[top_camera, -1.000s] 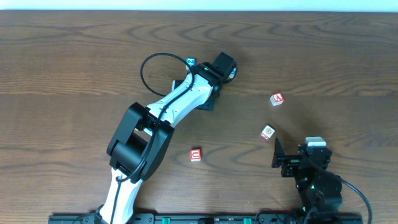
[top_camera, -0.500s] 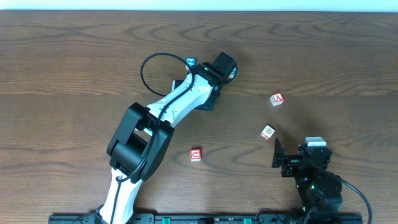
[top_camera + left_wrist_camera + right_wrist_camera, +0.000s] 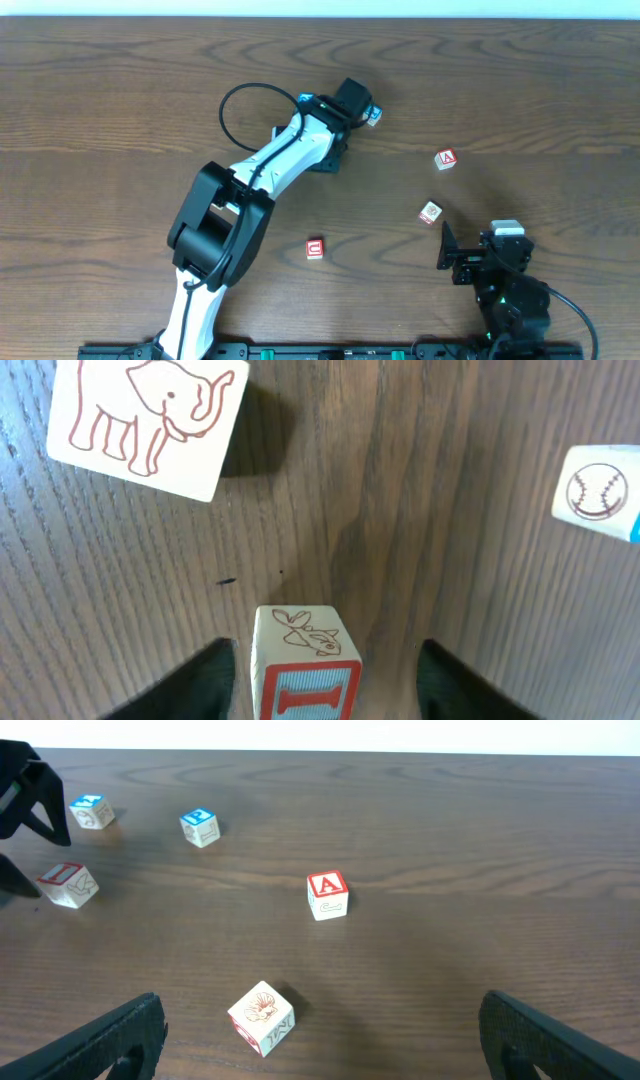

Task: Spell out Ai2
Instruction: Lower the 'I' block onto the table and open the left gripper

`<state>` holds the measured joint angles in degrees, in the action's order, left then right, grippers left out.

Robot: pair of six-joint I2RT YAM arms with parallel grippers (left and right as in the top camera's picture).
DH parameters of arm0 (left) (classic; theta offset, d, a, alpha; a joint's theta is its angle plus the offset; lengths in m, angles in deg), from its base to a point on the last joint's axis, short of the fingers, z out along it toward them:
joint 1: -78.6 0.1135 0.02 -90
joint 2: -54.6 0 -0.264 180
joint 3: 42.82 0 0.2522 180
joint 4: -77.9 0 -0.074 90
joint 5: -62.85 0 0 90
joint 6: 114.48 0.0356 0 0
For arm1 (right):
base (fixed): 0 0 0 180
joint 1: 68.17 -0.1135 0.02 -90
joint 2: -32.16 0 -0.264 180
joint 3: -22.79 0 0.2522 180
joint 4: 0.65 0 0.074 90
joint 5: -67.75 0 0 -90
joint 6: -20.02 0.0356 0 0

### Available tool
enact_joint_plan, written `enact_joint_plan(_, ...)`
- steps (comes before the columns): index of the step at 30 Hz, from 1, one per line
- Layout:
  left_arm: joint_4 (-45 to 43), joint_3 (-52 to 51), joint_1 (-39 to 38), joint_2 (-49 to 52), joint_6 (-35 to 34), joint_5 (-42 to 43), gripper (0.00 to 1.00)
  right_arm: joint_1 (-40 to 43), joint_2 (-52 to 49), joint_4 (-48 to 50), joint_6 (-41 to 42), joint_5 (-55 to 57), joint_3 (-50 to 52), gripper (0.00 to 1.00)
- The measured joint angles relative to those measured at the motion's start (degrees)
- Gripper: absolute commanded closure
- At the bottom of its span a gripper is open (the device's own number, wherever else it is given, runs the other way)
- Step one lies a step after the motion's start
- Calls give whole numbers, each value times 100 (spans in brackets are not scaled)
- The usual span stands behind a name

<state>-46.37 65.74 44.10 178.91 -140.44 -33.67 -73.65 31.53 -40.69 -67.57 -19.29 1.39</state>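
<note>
The I block (image 3: 304, 678), with a red I and a fish drawing, stands between the fingers of my left gripper (image 3: 322, 660), which is open with a gap on each side. It also shows in the right wrist view (image 3: 68, 885). In the overhead view my left gripper (image 3: 356, 100) covers it. The red A block (image 3: 446, 159) lies at the right and also shows in the right wrist view (image 3: 327, 895). My right gripper (image 3: 320, 1012) is open and empty, high at the front right (image 3: 446, 246). No block with a 2 shows.
An elephant block (image 3: 145, 420) and a baseball block (image 3: 600, 490) lie ahead of the left gripper. A blue-edged block (image 3: 373, 118) lies beside it. A flower block (image 3: 431, 212) is near the right gripper. A red block (image 3: 316, 249) sits at the front middle.
My left gripper has shifted a little to the left, uncovering the blue-edged block beside it. The right arm and the other blocks have not moved.
</note>
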Motion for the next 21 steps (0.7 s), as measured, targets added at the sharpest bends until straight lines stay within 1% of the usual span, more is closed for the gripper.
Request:
enact_joint_plan(3, 59, 0, 31, 0, 2, 70, 31, 0, 0, 0, -2, 0, -2, 1)
enact_joint_plan(10, 398, 0, 33, -11, 28, 90, 30, 0, 0, 0, 0, 0, -2, 1)
enact_joint_plan(12, 520, 0, 35, -70, 42, 4, 29, 0, 0, 0, 0, 0, -2, 1)
enact_joint_plan(17, 737, 0, 37, -686, 247, -485, 24, 0, 0, 0, 0, 0, 0, 1)
enact_joint_plan(21, 732, 0, 39, -1491, 702, -1189, 19, 0, 0, 0, 0, 0, 0, 1)
